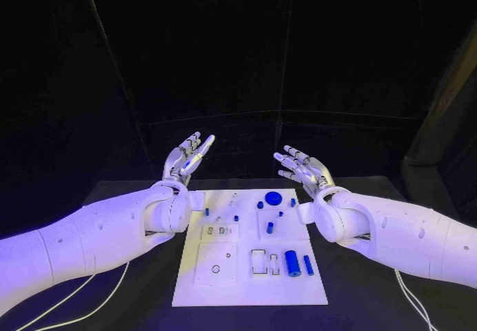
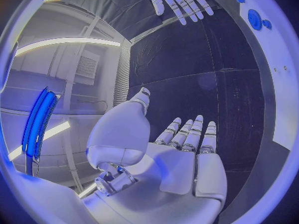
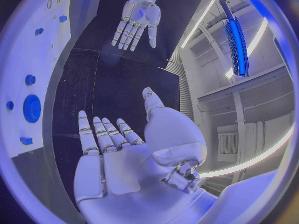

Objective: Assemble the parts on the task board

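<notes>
The task board (image 1: 249,276) lies flat on the black worktop (image 1: 129,303), below and between our two raised hands. Our left hand (image 1: 187,157) hovers beyond the board's far left corner, fingers spread, holding nothing. Our right hand (image 1: 301,165) hovers beyond the far right corner, likewise spread and empty, palm facing the left one. The blue parts (image 1: 292,263) rest on the board, nearer our right hand's side, including a round blue disc (image 1: 273,196) just below that hand.
</notes>
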Action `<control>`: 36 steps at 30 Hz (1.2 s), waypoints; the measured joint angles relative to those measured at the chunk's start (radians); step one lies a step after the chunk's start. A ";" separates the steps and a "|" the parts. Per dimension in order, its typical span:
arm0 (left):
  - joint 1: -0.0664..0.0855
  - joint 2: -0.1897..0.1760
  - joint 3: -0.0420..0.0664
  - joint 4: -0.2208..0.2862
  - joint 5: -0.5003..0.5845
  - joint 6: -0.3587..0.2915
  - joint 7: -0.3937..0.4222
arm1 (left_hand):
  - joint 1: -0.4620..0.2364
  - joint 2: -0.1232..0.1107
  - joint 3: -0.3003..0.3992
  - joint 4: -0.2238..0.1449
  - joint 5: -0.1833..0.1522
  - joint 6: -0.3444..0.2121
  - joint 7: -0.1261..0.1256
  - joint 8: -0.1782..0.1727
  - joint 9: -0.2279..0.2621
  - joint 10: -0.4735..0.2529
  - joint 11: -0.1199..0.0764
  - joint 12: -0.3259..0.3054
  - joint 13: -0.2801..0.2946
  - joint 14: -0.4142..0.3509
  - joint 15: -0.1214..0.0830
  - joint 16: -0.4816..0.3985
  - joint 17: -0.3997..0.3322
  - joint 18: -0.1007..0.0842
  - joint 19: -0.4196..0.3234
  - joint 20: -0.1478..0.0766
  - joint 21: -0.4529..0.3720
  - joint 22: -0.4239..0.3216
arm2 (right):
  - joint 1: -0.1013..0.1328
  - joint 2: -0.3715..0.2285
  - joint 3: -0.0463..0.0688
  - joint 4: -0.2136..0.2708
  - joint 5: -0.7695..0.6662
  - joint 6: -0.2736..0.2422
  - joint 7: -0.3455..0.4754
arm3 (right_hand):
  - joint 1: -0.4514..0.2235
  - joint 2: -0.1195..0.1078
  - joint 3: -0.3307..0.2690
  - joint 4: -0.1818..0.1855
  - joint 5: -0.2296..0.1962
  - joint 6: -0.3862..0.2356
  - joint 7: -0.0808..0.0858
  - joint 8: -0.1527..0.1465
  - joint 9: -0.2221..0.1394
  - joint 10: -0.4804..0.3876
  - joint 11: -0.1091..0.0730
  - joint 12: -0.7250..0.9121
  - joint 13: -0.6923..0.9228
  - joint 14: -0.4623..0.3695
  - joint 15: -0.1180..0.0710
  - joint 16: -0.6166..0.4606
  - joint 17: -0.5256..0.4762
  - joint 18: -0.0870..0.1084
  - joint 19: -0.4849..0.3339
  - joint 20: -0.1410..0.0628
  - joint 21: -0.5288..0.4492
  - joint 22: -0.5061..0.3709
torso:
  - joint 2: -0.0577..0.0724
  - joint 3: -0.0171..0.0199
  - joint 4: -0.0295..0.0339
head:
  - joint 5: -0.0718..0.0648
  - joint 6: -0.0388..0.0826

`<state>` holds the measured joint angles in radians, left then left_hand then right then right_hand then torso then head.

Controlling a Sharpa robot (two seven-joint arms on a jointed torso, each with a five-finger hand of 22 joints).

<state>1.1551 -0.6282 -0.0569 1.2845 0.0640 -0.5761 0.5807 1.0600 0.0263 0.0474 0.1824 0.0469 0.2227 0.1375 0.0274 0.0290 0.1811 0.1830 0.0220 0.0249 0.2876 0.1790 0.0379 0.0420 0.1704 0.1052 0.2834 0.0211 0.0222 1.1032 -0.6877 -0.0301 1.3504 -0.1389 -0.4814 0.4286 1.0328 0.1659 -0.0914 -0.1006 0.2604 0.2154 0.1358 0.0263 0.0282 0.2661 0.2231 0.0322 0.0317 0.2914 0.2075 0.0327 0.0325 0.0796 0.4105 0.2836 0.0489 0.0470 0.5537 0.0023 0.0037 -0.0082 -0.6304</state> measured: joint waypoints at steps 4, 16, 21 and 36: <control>0.002 0.002 0.000 -0.005 0.008 0.027 0.015 | 0.008 0.008 0.000 0.000 0.000 0.036 0.003 0.002 0.003 0.040 0.021 0.005 0.004 0.067 0.010 0.013 0.010 0.000 0.028 0.007 0.012 0.007 | 0.009 0.012 -0.003 -0.030 -0.044 0.080 -0.021 | 0.091 -0.007 0.011 -0.054 -0.031 0.124 0.008 0.026 0.013 0.164 0.009 0.029 0.013 0.177 0.005 0.032 0.013 0.032 0.129 0.003 0.032 0.014 | 0.000 0.0000 0.0001 | 0.000 0.000; 0.002 -0.067 -0.001 0.013 -0.009 0.096 0.028 | 0.110 0.020 0.001 -0.062 0.000 0.574 0.060 0.129 0.052 0.677 0.032 0.122 0.046 0.605 0.002 0.153 0.066 0.003 0.613 0.004 0.219 0.094 | 0.025 -0.012 -0.004 -0.110 -0.272 0.079 -0.035 | 0.268 -0.026 0.043 -0.164 -0.072 0.569 0.061 0.086 0.037 0.621 -0.032 0.079 0.028 0.627 -0.045 0.074 0.029 0.078 0.430 -0.017 0.118 0.030 | 0.024 0.0013 -0.0105 | 0.005 -0.012; 0.002 -0.089 -0.001 0.042 -0.035 0.119 0.026 | 0.161 0.014 -0.001 -0.107 0.000 0.648 0.081 0.129 0.045 0.768 0.008 0.125 0.043 0.719 -0.029 0.171 0.080 0.006 0.728 -0.018 0.240 0.093 | 0.042 -0.012 -0.005 -0.114 -0.362 0.072 -0.035 | 0.283 -0.024 0.050 -0.173 -0.072 0.650 0.078 0.086 0.037 0.708 -0.049 0.079 0.029 0.724 -0.068 0.077 0.031 0.092 0.501 -0.036 0.137 0.030 | 0.039 0.0032 -0.0092 | 0.003 -0.007; 0.009 -0.224 -0.001 0.227 -0.120 0.156 0.004 | 0.218 -0.001 0.001 -0.170 0.000 0.742 0.071 0.129 0.041 0.911 -0.033 0.129 0.061 0.849 -0.079 0.190 0.146 0.007 0.857 -0.064 0.246 0.075 | 0.135 -0.011 -0.002 -0.130 -0.885 0.112 -0.151 | 0.306 -0.043 0.071 -0.189 -0.057 0.803 0.042 0.078 0.038 0.924 -0.114 0.060 0.034 1.060 -0.168 0.159 0.087 0.092 0.764 -0.144 0.280 0.078 | 0.110 0.0028 -0.0005 | -0.008 0.022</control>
<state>1.1638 -0.8520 -0.0577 1.5111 -0.0564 -0.4199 0.5845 1.2783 0.0252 0.0487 0.0121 0.0468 0.9650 0.2088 0.1562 0.0695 1.0919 0.1499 0.1512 0.0861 1.1370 0.1003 0.2277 0.1881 0.1771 0.9621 0.2198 0.2674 0.0974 1.2386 -0.6987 -0.0325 1.2206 -1.0243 -0.3690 0.2773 1.3386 0.1227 -0.0202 -0.2891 0.2037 1.0182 0.1779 0.1040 0.0664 1.1904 0.1088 0.0919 0.0660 1.3519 0.0392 0.1915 0.1200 0.1712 1.1742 0.1398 0.3293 0.1250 0.6635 0.0051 0.0033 -0.0158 -0.6082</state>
